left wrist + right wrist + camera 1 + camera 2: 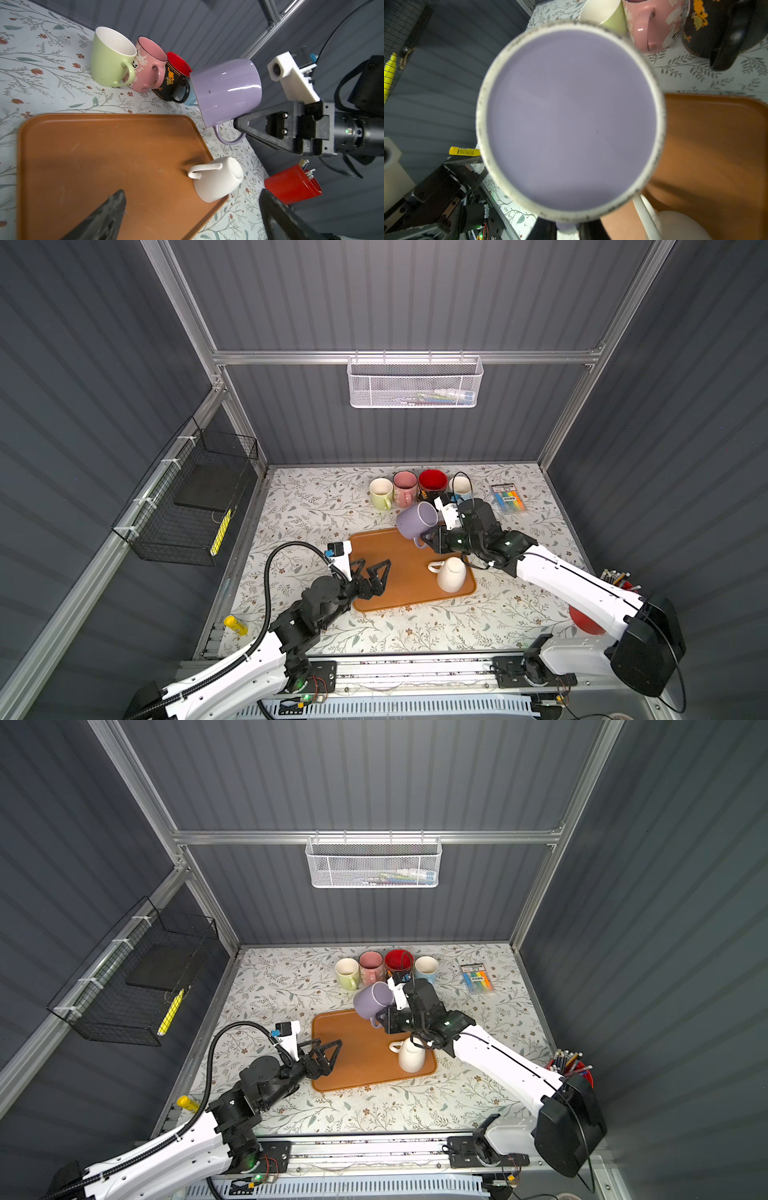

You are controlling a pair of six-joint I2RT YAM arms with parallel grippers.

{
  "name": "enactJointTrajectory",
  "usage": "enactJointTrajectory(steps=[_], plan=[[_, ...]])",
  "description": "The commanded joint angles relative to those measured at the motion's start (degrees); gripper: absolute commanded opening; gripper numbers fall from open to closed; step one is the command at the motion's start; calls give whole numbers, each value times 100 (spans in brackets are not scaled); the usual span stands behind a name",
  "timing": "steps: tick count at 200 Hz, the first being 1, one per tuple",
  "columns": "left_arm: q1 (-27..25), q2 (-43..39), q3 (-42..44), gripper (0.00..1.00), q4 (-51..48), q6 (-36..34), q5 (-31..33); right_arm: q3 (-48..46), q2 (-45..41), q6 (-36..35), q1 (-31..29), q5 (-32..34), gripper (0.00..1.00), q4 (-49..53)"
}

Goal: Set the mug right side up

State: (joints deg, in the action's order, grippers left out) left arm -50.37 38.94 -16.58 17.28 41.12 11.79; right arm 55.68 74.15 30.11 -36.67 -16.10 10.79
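One lavender mug (415, 520) hangs in the air over the far side of the tray (395, 576), lying roughly on its side. In the right wrist view I face its flat base squarely, so the mouth points away from that arm. The right gripper (239, 124) is clamped on the handle (228, 141), with the jaws pinched across the loop and the whole body hanging off that one pinch. I judge the turn about half made: what remains is a wrist roll that brings the mouth upward, then a descent onto a bare spot. I would roll slowly, because a glazed handle may swivel between the fingers. I would also hold this height until the base is level, so the rim cannot catch the tray. The row of upright mugs, green (381, 492), pink (405, 486), red-lined (432, 482) and pale blue (460, 488), stands along the table's far edge just beyond the lavender one, so any swing should go away from them. A white mug (451, 576) sits mouth down by the tray's near right corner, close under my right forearm, so I would set down clear of it. The left gripper (374, 565) waits with its jaws spread wide and empty over the tray's left edge, well apart.
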Motion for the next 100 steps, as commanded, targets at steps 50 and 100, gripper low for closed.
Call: enactJointTrajectory(steps=[50, 100], plan=[[642, 1091, 338, 96, 2819, 879, -1342, -210, -356, 577, 333, -1365, 0, -1876], [783, 1794, 220, 93, 4020, 975, -1862, -321, -301, 982, 502, -1899, 0, -2611]])
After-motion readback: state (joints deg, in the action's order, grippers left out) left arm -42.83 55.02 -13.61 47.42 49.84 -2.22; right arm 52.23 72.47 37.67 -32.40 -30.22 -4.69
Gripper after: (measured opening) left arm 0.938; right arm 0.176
